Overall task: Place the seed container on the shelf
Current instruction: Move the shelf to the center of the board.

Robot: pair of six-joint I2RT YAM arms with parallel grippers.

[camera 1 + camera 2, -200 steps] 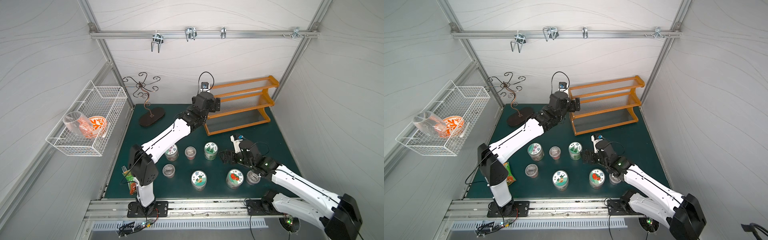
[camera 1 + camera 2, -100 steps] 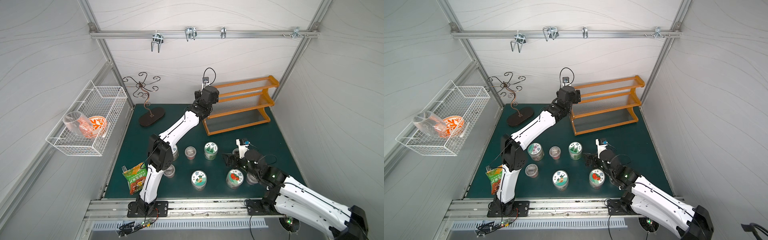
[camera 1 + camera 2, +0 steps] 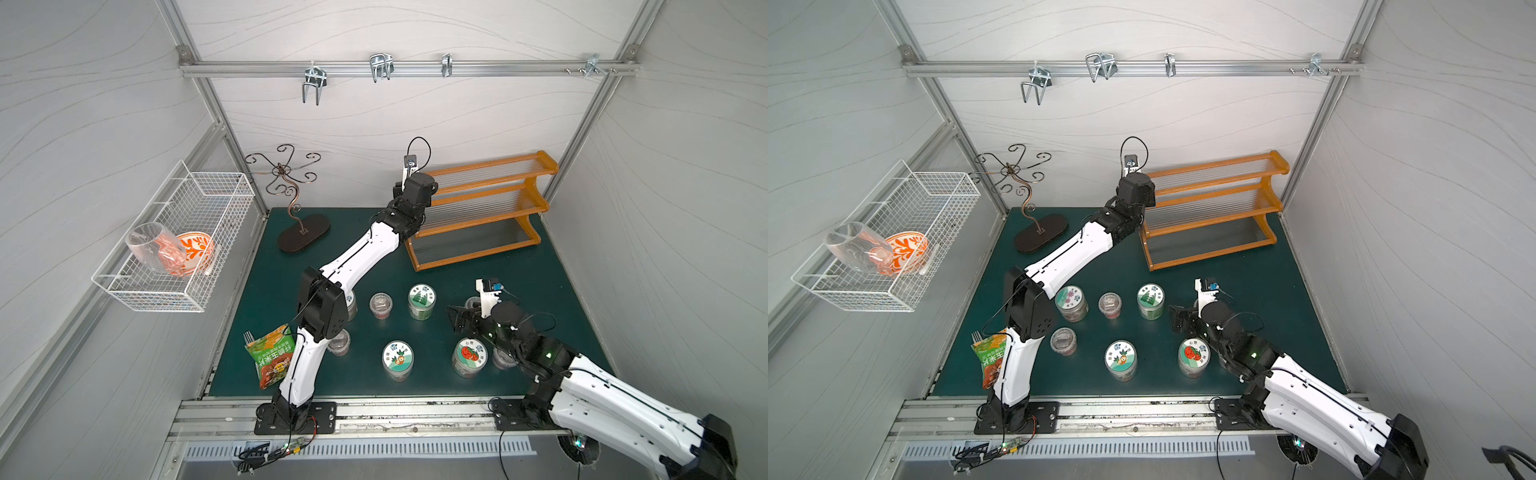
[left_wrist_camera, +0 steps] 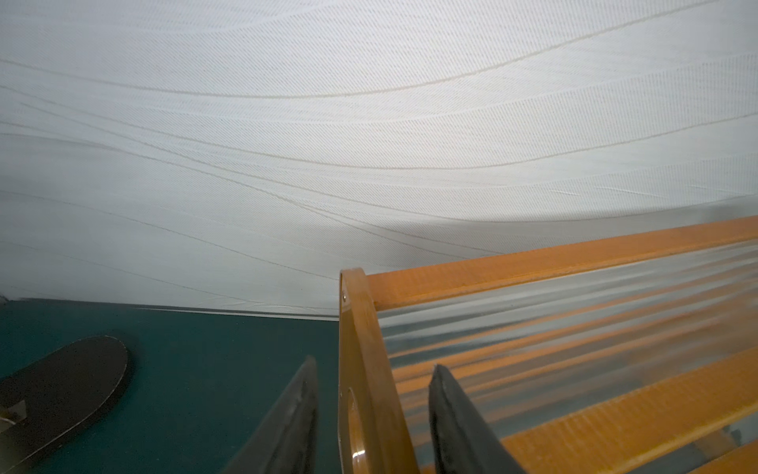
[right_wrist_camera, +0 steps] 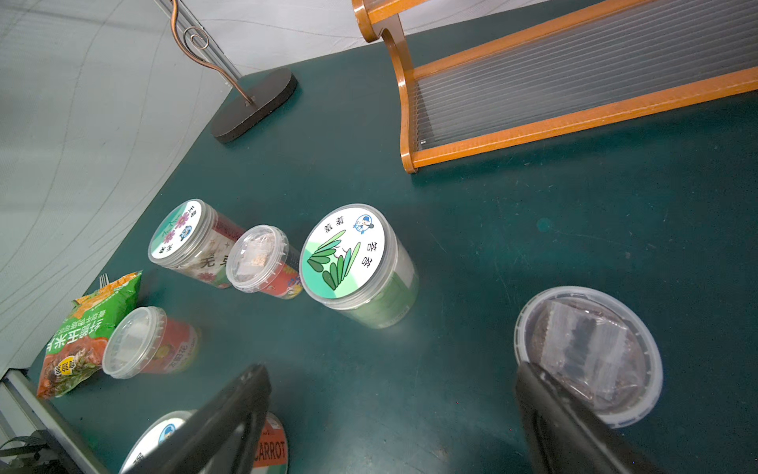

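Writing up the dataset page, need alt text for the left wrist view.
The left gripper straddles the orange end panel of the shelf, one finger outside over the green mat, one inside over the clear ribbed tiers, not visibly touching. White wall behind; a dark oval stand base on the mat.

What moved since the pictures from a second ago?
The left arm stretched out toward the back; the left gripper now sits with a finger on each side of the shelf's end panel. The right arm slid slightly toward the front, right gripper open and empty. The jars and snack bag stayed put.
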